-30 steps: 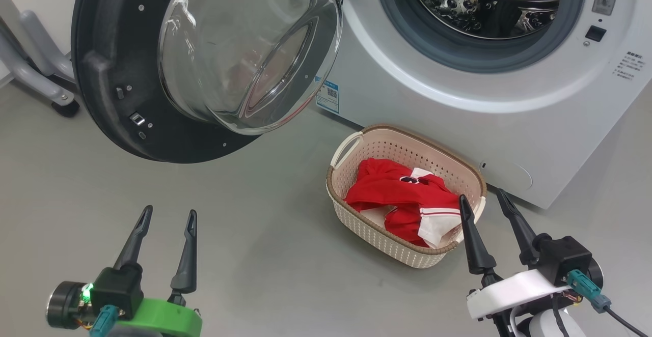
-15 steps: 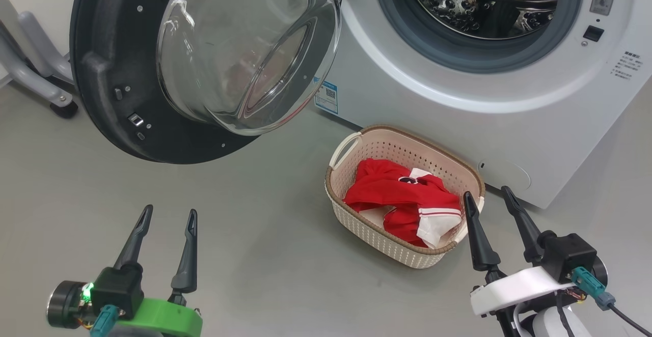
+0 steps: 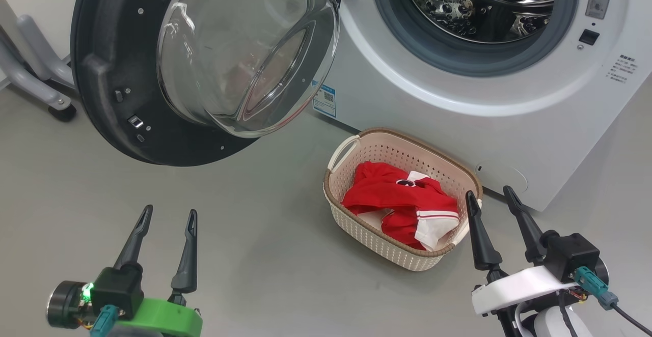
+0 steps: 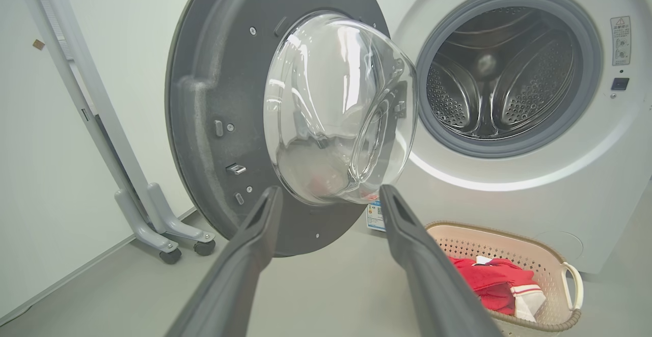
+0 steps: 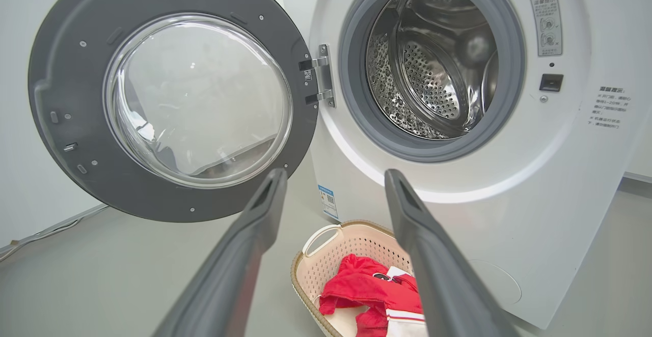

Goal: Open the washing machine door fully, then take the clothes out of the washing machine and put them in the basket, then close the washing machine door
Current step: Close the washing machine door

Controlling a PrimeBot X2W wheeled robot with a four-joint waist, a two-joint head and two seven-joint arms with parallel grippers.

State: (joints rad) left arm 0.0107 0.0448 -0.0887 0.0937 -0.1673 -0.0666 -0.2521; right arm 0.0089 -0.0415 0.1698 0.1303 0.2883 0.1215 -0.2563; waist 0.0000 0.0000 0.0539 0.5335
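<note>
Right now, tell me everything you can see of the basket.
The basket is small, cream and plastic-looking, rounded-rectangular, with perforated walls, a brown woven-look rim and a pale loop handle at each end. It stands upright on the grey floor, close before the washing machine; whether the two touch is unclear. Red clothes with white trim lie bunched inside it, below the rim.

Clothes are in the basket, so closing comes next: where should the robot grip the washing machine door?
Probably the black rim of the washing machine door, at the edge farthest from the hinge, from the robot's left, with the open left gripper. That edge stands clear and gives most leverage; the bulging glass bowl looks too wide.
</note>
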